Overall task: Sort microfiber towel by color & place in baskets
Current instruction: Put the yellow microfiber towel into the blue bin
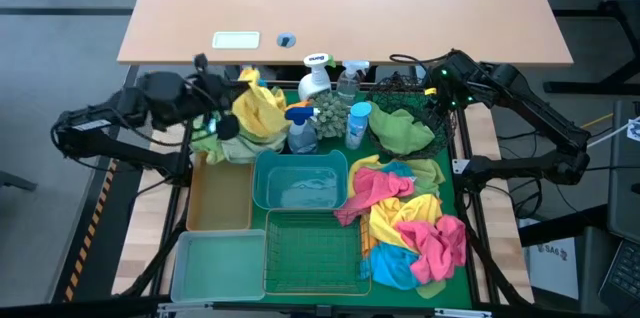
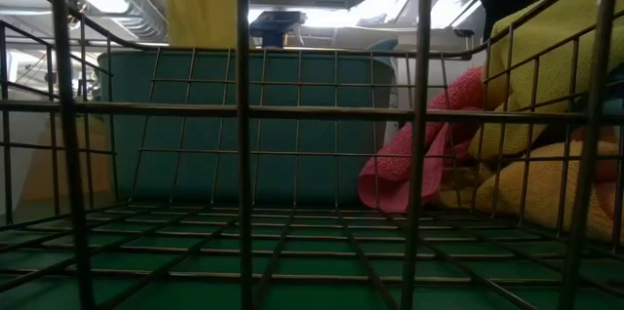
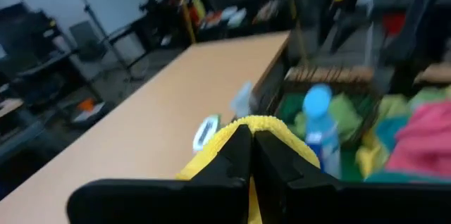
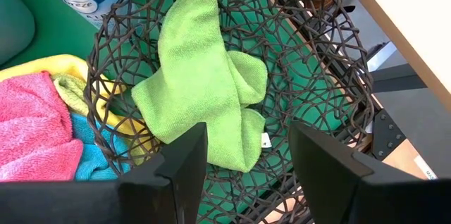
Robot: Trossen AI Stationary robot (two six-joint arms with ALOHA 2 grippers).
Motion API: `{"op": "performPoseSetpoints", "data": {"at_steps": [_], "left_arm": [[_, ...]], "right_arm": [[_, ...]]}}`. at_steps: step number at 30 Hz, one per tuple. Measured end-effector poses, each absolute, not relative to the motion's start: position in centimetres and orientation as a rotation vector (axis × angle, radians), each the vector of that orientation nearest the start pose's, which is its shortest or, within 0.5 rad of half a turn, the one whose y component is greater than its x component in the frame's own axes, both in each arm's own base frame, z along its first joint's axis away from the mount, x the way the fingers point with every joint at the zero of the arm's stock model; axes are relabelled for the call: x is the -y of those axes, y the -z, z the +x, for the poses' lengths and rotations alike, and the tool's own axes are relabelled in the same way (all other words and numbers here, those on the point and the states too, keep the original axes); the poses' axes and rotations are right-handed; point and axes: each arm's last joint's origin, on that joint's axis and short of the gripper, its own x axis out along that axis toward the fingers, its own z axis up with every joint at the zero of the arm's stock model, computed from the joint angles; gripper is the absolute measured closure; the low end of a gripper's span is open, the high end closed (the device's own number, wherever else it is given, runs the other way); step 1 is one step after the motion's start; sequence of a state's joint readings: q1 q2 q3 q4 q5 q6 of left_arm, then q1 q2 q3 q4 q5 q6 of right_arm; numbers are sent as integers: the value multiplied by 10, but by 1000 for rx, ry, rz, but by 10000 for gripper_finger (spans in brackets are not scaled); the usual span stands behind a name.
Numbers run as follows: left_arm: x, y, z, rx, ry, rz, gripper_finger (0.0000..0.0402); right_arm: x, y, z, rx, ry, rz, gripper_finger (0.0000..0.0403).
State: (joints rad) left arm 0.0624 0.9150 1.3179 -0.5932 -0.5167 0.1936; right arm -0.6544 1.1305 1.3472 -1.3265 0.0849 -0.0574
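Observation:
My left gripper (image 1: pixel 222 110) is at the table's far left, shut on a yellow towel (image 1: pixel 258 108). In the low view that towel (image 2: pixel 205 3) hangs behind the teal tub (image 2: pixel 244 125). My right gripper (image 4: pixel 246 160) hovers open above the round black wire basket (image 4: pixel 317 76). A green towel (image 4: pixel 208 90) lies crumpled on that basket's bottom. A pile of pink, yellow and blue towels (image 1: pixel 410 223) lies on the green mat at the right. The tan tray (image 1: pixel 220 195), teal tub (image 1: pixel 300 180), clear bin (image 1: pixel 218 266) and green wire basket (image 1: pixel 315 253) hold no towels. My left gripper pinches the yellow towel between its two shut fingers (image 3: pixel 236 157), on a bunched fold (image 3: pixel 264 122) that bulges past the fingertips. The fingers come at it from the table's left. The cloth hangs slack below; the teal tub hides its lower end.
Several spray bottles (image 1: pixel 315 80) stand between the two grippers, close beside the held towel and the black basket. A bare tan tabletop (image 1: pixel 350 8) with a small card lies beyond the far edge. The four empty containers sit close together at the near left.

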Motion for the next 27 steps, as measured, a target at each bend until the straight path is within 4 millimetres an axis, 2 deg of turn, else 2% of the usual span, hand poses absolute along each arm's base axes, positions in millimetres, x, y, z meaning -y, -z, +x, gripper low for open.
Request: {"op": "performPoseSetpoints", "data": {"at_steps": [6, 13, 17, 27], "left_arm": [[-18, -477, 139, -104, -373, 166, 401], [-7, -482, 141, -43, -158, 57, 401], [1, -478, 153, -70, -104, 42, 401], [12, -455, 204, -214, -94, 64, 401]], "right_arm": [[110, -367, 139, -1104, 629, 269, 205], [110, -367, 139, -1104, 628, 269, 205], [110, -367, 139, -1105, 628, 269, 205], [110, -367, 139, -1104, 628, 269, 205]]}}
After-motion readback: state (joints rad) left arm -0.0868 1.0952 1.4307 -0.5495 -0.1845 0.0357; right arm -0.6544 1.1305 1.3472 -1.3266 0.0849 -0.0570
